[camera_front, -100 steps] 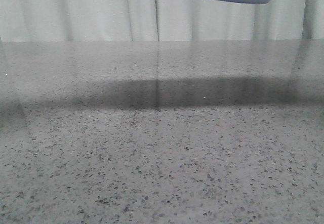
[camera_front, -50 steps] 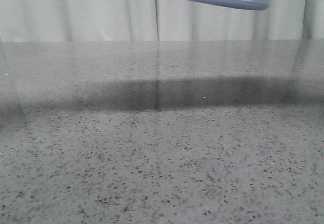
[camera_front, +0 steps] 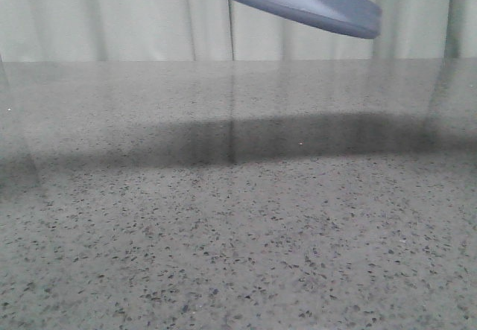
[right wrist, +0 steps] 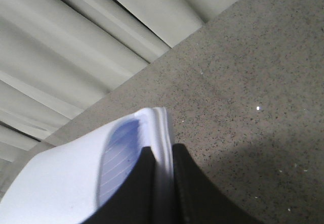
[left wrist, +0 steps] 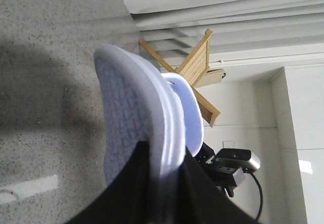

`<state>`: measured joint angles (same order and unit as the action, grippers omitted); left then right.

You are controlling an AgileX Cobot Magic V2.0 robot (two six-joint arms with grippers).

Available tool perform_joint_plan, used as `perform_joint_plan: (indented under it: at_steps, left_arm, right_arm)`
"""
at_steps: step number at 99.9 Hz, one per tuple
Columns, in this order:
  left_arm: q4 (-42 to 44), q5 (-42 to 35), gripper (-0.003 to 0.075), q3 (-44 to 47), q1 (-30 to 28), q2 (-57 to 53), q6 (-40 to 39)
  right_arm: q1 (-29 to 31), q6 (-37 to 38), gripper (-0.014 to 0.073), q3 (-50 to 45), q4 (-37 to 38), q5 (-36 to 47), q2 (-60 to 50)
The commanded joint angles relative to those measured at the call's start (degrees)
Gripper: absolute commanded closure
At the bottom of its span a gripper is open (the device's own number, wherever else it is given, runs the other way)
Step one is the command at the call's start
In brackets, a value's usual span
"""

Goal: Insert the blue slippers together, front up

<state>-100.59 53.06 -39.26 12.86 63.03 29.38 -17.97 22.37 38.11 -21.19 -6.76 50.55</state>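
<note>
Blue slippers are held in the air above the speckled table; none rests on it. Starting at the left, we find the left gripper pinching the edge of one slipper, smooth surface outward; a second pale shape sits close behind it, possibly the other slipper part-nested, though we cannot confirm that from this angle. Moving right, the right gripper is clamped on a slipper rim, smooth surface showing. In the front view only a slanted underside crosses the top edge. We judge the main risk to be misalignment: two thin edge grips on soft foam allow the slippers to twist or slide out of the fingers when pushed together, and a strap could buckle rather than admit the toe. Material appears to be moulded foam, matt, smooth, with rounded edges and a layered rim; the table is hard, polished, grey-flecked stone.
</note>
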Motion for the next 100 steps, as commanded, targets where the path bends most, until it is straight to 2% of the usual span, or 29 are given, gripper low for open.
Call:
perform_joint_plan:
  at_steps: [1, 34, 69, 100]
  left_arm:
    - [-6.03, 13.22, 0.0704, -1.84, 1.18, -0.87, -0.14]
    - [-6.03, 14.36, 0.0704, -1.84, 1.18, -0.87, 0.72]
    - [-6.03, 14.25, 0.0704, -1.84, 1.18, -0.87, 0.72]
    - [-6.03, 14.15, 0.0704, -1.84, 1.18, -0.87, 0.83]
  right_arm:
    - [-0.73, -0.83, 0.0701, 1.99, -0.49, 3.69, 1.23]
    - [-0.95, -0.83, 0.0701, 1.99, -0.49, 6.34, 5.59]
    - [-6.43, -0.83, 0.0701, 1.99, -0.49, 10.92, 6.20]
    - [-7.01, -0.83, 0.0700, 1.99, 1.10, 11.15, 6.20]
